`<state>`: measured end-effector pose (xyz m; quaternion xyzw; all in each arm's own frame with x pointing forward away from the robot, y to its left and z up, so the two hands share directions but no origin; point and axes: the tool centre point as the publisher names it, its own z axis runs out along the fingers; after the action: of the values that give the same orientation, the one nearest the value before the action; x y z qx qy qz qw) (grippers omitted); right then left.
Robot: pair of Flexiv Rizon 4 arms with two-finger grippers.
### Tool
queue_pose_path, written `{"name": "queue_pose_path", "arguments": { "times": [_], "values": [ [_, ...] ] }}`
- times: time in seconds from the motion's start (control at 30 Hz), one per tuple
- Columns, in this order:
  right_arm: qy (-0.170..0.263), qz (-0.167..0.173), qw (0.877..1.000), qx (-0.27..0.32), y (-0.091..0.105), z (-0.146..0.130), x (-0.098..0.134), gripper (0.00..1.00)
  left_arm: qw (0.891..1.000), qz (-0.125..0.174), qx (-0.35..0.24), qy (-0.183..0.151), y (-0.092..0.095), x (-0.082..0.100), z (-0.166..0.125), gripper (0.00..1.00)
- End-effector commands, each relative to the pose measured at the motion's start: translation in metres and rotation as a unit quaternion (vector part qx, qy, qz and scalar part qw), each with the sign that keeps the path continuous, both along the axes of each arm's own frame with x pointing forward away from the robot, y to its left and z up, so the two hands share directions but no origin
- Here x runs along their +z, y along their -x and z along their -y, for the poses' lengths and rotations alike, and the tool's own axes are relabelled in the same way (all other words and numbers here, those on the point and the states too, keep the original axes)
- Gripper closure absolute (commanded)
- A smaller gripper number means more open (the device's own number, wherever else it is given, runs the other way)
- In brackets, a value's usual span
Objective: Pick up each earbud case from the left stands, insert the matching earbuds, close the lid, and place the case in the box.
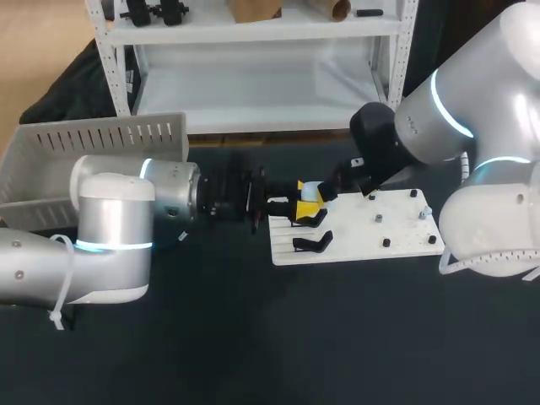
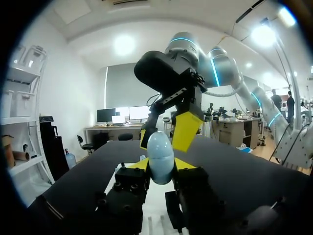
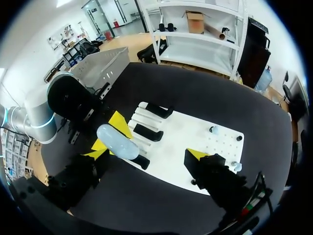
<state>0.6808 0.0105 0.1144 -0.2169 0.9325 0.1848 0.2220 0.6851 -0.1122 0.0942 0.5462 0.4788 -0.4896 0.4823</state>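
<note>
A pale blue earbud case is held upright over the left edge of the white board. My left gripper is shut on the case, its yellow tips pressing on two sides. My right gripper hangs close over the case, open wide; in the left wrist view its yellow fingertips straddle the case's upper end without touching it. In the right wrist view the case lies ahead of my right gripper, towards one finger. Small earbud-like pieces sit on the board's right part.
Three black stands sit on the board's left part, with several small pegs to the right. A grey slotted box stands at the back left. The table is dark.
</note>
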Motion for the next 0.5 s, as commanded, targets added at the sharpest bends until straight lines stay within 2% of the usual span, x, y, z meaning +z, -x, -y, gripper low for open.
{"name": "queue_pose_path", "arguments": {
  "times": [0.03,0.3,0.5],
  "values": [
    [0.002,0.002,1.0,-0.001,-0.004,0.0,0.004,0.0,1.0,0.0,-0.002,0.0,-0.001,-0.001,0.0,1.0],
    [-0.001,0.023,1.0,0.001,-0.009,0.002,0.022,0.0,1.0,0.0,-0.002,0.0,-0.001,-0.001,0.0,1.0],
    [0.039,0.053,0.998,-0.009,-0.008,0.034,0.034,0.0,1.0,0.0,-0.002,0.0,-0.001,-0.001,0.0,1.0]
  ]
}}
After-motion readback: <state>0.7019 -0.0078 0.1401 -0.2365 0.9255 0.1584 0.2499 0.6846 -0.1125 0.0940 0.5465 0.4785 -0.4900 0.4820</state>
